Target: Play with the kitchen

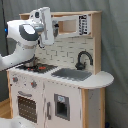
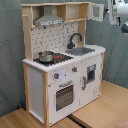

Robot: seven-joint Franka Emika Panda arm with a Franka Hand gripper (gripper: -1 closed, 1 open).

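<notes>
The kitchen (image 1: 65,85) is a white and light-wood toy unit, seen in both exterior views. Its black faucet (image 1: 84,59) curves over the grey sink (image 1: 72,74). A small metal pot (image 2: 46,56) stands on the stove (image 2: 57,58), under the range hood (image 2: 47,19). The oven door (image 2: 65,95) is closed. My gripper (image 1: 49,30) hangs high in front of the upper shelf, above the stove, pushing the open upper cabinet door. In the second exterior view my gripper (image 2: 116,14) shows at the top right, beside the upper cabinet.
The white arm (image 1: 20,47) reaches in from the first exterior view's left, over the stove side. The kitchen (image 2: 60,65) stands on a wooden floor (image 2: 100,115). A grey curtain (image 1: 115,60) hangs behind it.
</notes>
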